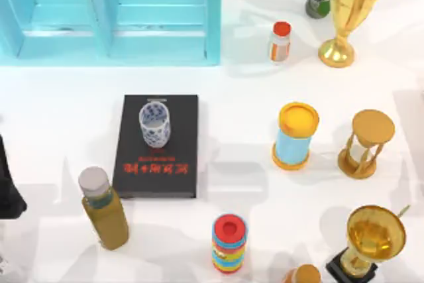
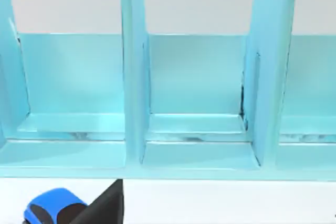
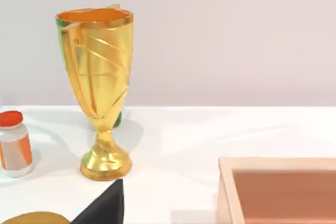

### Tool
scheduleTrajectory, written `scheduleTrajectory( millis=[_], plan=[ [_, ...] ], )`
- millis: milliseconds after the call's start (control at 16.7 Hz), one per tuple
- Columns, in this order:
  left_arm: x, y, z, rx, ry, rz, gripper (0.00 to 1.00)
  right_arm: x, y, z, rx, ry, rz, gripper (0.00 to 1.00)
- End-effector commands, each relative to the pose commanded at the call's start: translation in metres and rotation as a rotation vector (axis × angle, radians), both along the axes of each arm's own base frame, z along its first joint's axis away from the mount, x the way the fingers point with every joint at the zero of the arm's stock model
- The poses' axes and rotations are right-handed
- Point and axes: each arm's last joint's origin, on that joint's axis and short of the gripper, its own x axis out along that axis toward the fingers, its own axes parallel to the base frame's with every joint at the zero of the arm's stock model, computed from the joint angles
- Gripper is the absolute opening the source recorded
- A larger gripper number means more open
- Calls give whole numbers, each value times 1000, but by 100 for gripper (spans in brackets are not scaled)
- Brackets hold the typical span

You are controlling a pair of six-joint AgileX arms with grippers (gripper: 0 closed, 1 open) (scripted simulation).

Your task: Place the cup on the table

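Note:
The cup (image 1: pixel 154 124), small, white with a blue pattern and no handle, stands upright on a black book (image 1: pixel 159 164) with red lettering, left of the middle of the white table (image 1: pixel 66 117). My left arm (image 1: pixel 8 190) is a dark shape at the table's left edge, well away from the cup. A black piece of my left gripper (image 2: pixel 105 205) shows in the left wrist view, facing the turquoise cabinet (image 2: pixel 194 103). A black piece of my right gripper (image 3: pixel 102 205) shows in the right wrist view near a gold trophy (image 3: pixel 100 87).
The turquoise cabinet (image 1: pixel 112 18) fills the back left. An olive bottle (image 1: pixel 105 213) stands left of the book and a striped canister (image 1: pixel 229 243) in front. To the right are a yellow-lidded canister (image 1: pixel 295 135), an hourglass (image 1: pixel 366 144) and trophies (image 1: pixel 351 11) (image 1: pixel 374 236).

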Motion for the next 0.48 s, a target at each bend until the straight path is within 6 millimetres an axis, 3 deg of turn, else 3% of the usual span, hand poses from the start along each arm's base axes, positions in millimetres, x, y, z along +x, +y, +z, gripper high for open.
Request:
scheduleTrajectory(
  millis=[240,480],
  plan=[
    [0,-1,5,-12,15,-9,100,0,0,0,0,0,0,100],
    [1,-3,41,-77,92,-43,100,0,0,0,0,0,0,100]
  ],
)
